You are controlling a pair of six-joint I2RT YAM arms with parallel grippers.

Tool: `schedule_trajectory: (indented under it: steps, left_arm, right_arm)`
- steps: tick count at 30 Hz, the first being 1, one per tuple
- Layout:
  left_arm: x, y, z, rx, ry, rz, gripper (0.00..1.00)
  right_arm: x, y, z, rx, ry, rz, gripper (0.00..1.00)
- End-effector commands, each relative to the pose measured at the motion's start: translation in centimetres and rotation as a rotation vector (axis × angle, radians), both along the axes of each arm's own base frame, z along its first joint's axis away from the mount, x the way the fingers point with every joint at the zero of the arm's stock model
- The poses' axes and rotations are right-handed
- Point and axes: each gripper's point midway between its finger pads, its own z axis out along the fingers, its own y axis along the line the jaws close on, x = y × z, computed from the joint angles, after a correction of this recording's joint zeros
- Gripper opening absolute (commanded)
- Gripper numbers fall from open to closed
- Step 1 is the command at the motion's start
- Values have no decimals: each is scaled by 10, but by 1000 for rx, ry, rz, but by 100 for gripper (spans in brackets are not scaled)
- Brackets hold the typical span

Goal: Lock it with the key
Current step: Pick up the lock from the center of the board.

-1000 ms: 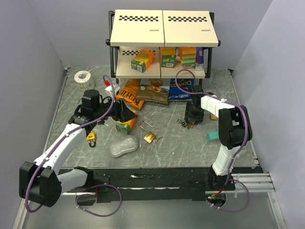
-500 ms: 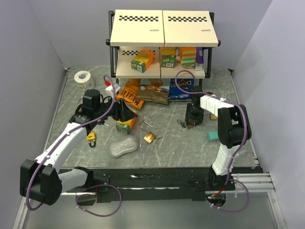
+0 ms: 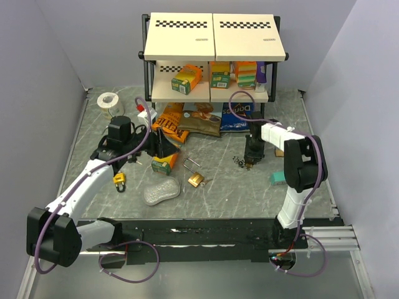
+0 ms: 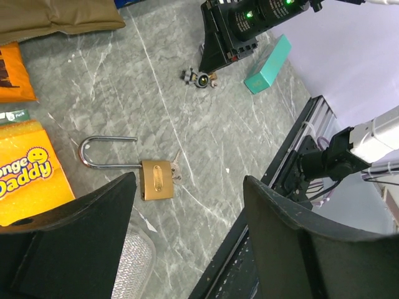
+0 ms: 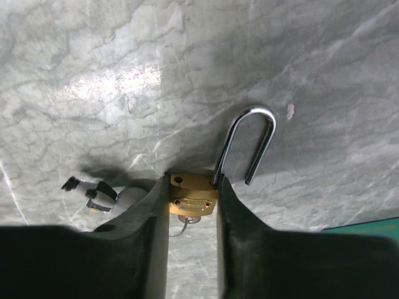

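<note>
Marble tabletop [image 3: 218,187], right hand [image 5: 192,184] clamped on padlock [image 5: 193,198], shifted slightly outward, left hand [image 4: 187,187] wide open

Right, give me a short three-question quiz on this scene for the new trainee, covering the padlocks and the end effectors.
1. True or false: the left end effector is clamped on the long-shackled brass padlock lying on the table.
2. What sits between the fingers of the right end effector? A) a teal box B) a small brass padlock C) a sponge pack
3. Fill in: the small brass padlock's shackle is ____ (open or shut).
Key: 1 false, it is open and empty; 2 B; 3 open.
</note>
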Motion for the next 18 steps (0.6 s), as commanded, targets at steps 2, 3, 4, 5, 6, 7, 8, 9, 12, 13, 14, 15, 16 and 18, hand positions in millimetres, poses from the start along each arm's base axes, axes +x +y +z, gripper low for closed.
schedule_trajectory:
  steps: [2, 3, 4, 5, 6, 7, 8, 9, 12, 13, 14, 15, 16, 18]
  left_arm:
    - [-2, -1, 36, -19, -153, -42, 77]
    - [-5, -2, 37, -23, -160, -61, 78]
    - [-7, -2, 37, -23, -164, -71, 82]
    - [-9, -3, 40, -22, -178, -86, 86]
    - [-11, -3, 40, -24, -174, -95, 91]
    - [-15, -6, 43, -33, -168, -127, 97]
    - [-17, -7, 44, -26, -187, -155, 97]
    - [-20, -8, 46, -28, -197, -182, 98]
    - [-24, -8, 57, -30, -276, -212, 98]
    - [-24, -8, 61, -30, -322, -220, 99]
    - [-26, -7, 67, -20, -387, -235, 99]
    - [-26, -7, 70, -12, -424, -241, 99]
    - [-26, -6, 72, -4, -460, -251, 99]
    - [-29, -7, 71, 35, -551, -315, 99]
  right_arm:
    - [-9, 8, 15, 73, -4, 84, 0]
    - [-6, 11, 26, 92, -31, 104, 0]
    - [-5, 20, 34, 145, -51, 137, 0]
    - [-2, 22, 42, 159, -85, 192, 0]
    - [3, 26, 51, 175, -131, 226, 0]
    - [6, 30, 70, 199, -194, 261, 0]
    - [7, 35, 80, 222, -231, 326, 0]
    - [8, 39, 90, 243, -265, 373, 0]
    - [5, 54, 133, 304, -403, 583, 0]
    - [2, 58, 141, 320, -432, 640, 0]
    - [-1, 62, 149, 328, -476, 741, 0]
    - [-8, 69, 165, 370, -529, 806, 0]
    - [-15, 75, 173, 397, -549, 860, 0]
    - [-29, 87, 195, 464, -622, 1021, 0]
